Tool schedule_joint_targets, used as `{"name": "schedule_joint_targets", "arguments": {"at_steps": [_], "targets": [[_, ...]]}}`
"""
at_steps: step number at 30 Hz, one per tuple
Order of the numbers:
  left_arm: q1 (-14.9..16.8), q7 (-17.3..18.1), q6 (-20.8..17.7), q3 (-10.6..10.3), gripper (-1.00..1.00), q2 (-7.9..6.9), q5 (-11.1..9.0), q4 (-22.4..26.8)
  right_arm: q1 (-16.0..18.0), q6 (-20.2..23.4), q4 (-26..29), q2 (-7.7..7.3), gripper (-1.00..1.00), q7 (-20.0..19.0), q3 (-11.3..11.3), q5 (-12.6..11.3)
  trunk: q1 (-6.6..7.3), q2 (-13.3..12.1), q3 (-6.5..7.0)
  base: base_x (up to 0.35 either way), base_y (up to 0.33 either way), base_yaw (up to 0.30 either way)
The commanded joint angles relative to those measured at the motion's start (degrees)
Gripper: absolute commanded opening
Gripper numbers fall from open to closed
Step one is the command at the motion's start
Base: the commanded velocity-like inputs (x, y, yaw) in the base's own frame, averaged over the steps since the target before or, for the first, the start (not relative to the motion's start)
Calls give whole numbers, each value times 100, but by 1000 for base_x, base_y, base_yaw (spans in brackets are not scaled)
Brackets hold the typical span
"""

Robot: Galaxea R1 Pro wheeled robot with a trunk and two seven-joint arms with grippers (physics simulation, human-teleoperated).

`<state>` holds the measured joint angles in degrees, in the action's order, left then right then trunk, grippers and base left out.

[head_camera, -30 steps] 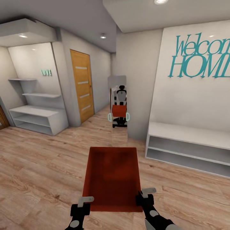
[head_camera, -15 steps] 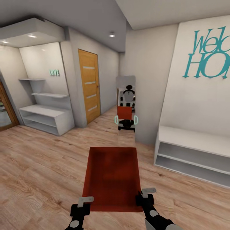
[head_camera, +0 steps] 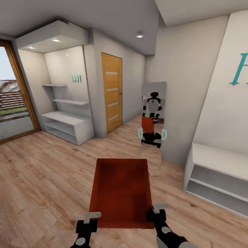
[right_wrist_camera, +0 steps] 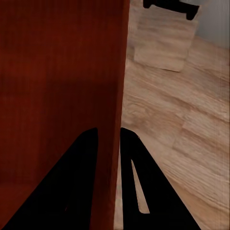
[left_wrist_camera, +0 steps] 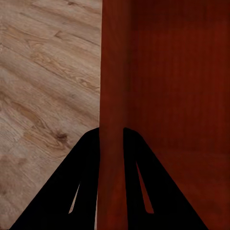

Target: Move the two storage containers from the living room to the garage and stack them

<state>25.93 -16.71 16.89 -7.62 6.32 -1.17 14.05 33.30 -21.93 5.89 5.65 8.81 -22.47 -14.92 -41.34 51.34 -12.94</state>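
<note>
The left gripper (left_wrist_camera: 111,136) is clamped on one side wall of the storage container (head_camera: 121,191), and the right gripper (right_wrist_camera: 109,136) pinches the opposite wall, so the bin hangs between them above the plank floor (head_camera: 41,186). This looks like the carrying leg toward the garage. Next comes steering on, perhaps toward the wooden door (head_camera: 112,96) beyond the container. A mirror (head_camera: 153,119) stands beside that door.
</note>
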Motion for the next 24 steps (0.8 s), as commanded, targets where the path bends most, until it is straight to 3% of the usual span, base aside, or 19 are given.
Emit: {"name": "schedule_joint_targets", "arguments": {"at_steps": [1, 24], "targets": [[9, -54, 306, 76, -100, 0, -93, 168, 1, -48, -9, -29, -100, 232, 225, -139, -4, 6, -9, 322, 0, 269], [9, -56, 306, 76, -100, 1, -90, 168, 1, -48, -9, -29, -100, 230, 225, -142, -4, 6, -9, 322, 0, 269]]}}
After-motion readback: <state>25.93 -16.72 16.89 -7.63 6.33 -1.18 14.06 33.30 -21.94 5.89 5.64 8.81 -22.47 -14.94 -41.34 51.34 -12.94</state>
